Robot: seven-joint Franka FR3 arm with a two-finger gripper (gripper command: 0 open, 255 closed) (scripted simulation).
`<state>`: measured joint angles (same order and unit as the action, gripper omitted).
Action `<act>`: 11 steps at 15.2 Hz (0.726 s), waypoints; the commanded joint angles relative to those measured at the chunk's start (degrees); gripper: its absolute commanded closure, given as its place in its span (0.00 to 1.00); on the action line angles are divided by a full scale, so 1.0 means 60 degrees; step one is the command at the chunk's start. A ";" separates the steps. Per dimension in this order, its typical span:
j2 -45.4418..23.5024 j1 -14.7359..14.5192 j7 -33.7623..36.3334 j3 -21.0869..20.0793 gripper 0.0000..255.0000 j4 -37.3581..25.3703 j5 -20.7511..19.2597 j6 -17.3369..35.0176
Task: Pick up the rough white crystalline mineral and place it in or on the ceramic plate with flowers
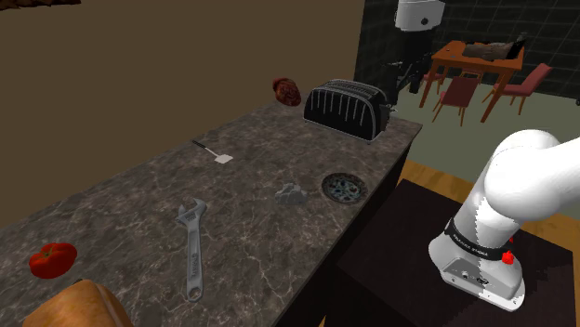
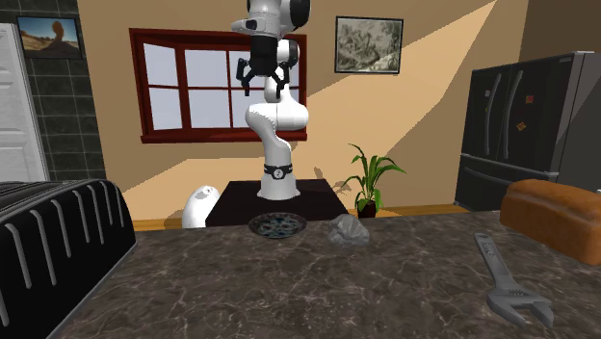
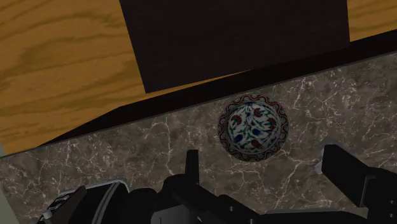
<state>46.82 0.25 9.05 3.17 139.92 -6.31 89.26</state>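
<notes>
- Dark veined stone runs the length of a kitchen counter (image 2: 289, 289), and high above its edge hangs the black gripper (image 2: 262, 87), fingers spread wide with nothing between them.
- Below the gripper, the wrist view looks down on the flowered plate (image 3: 252, 127), red-rimmed with blue and red blooms. It is empty and sits close to the counter's edge on the robot's side.
- The mineral (image 1: 291, 193), drawn as a pale grey rough lump, rests on the counter just beside the plate, on the shoulder view's left of it, and does not lie on it.
- As judged from how things lie, no part of the task is done: the mineral has not been grasped, lifted or delivered.
- What is left is the whole job: descend to the lump, close on it, raise it, carry it the short way across and set it on the plate.
- Farther out, a black toaster (image 1: 346, 109) stands at the counter's far end, well apart from the plate.
- A wrench (image 1: 191, 246), a tomato (image 1: 52, 259) and a loaf of bread (image 1: 79, 307) lie toward the near end in the shoulder view, clear of any likely path.
</notes>
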 commanded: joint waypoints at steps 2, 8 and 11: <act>-0.0106 -0.0092 -0.0036 -0.0035 0.00 0.0197 0.0033 0.0364; -0.1037 -0.0656 -0.0254 -0.0263 0.00 0.1146 0.0210 0.2610; -0.1688 -0.0934 -0.0363 -0.0395 0.00 0.1461 0.0284 0.3762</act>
<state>37.77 -4.83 7.20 0.99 147.85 -4.71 109.34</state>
